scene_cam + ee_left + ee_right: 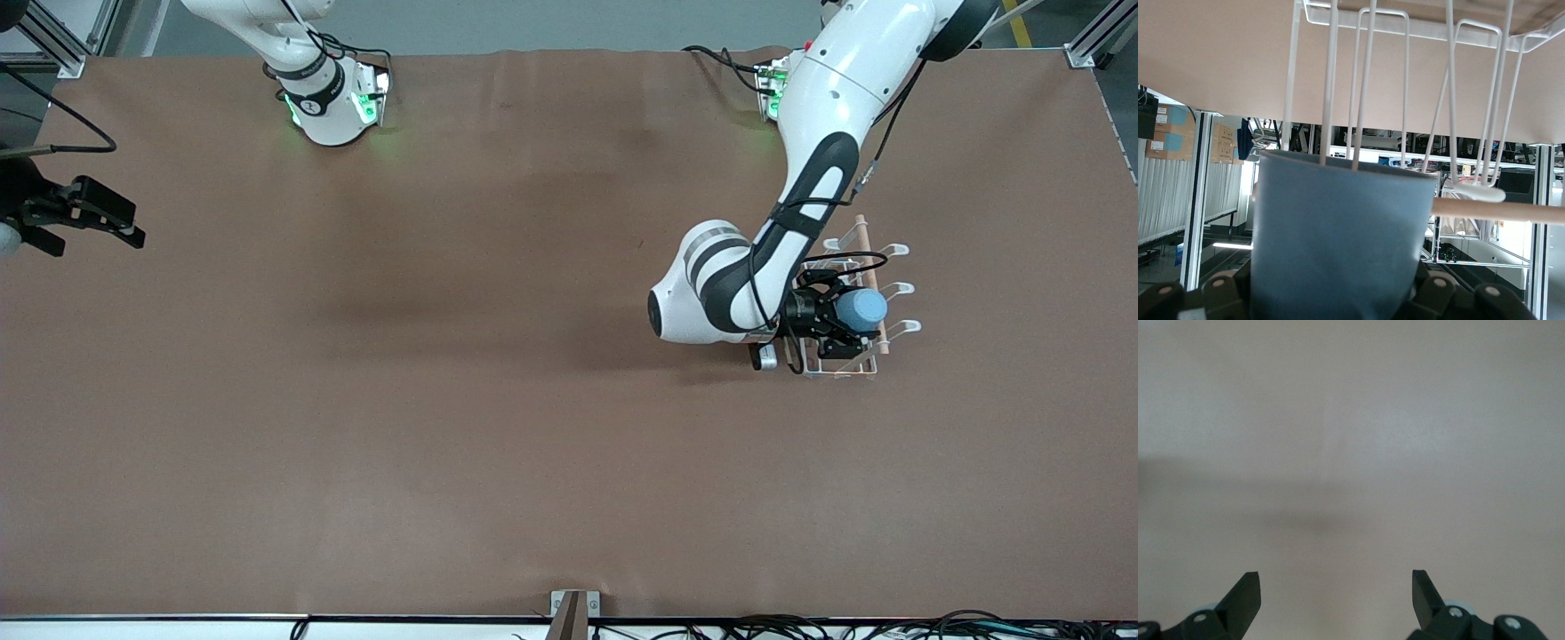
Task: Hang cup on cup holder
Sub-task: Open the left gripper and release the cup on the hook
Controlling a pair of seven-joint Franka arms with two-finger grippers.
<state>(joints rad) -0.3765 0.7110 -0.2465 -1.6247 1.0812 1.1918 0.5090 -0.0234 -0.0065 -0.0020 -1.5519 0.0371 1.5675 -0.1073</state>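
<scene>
Midway through the hanging step, the left gripper point(840, 327) held the small light-blue plastic cup point(861, 308) clamped in its jaws over the white wire cup holder point(867, 293), prongs at its mouth, so the next move called for seating it, while the right gripper point(98, 218) waited, jaws apart, over the brown tabletop point(444, 356).

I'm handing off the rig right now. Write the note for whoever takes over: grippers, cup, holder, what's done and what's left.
Left gripper: shut on the cup, held over the cup holder, which stands toward the left arm's end of the table.
In the left wrist view, two prongs enter the cup's open mouth.
Right gripper: open, holding nothing, waiting at the right arm's end.
Done: cup picked up and brought to the rack.
Left: seat the cup on a prong, release, withdraw.
</scene>
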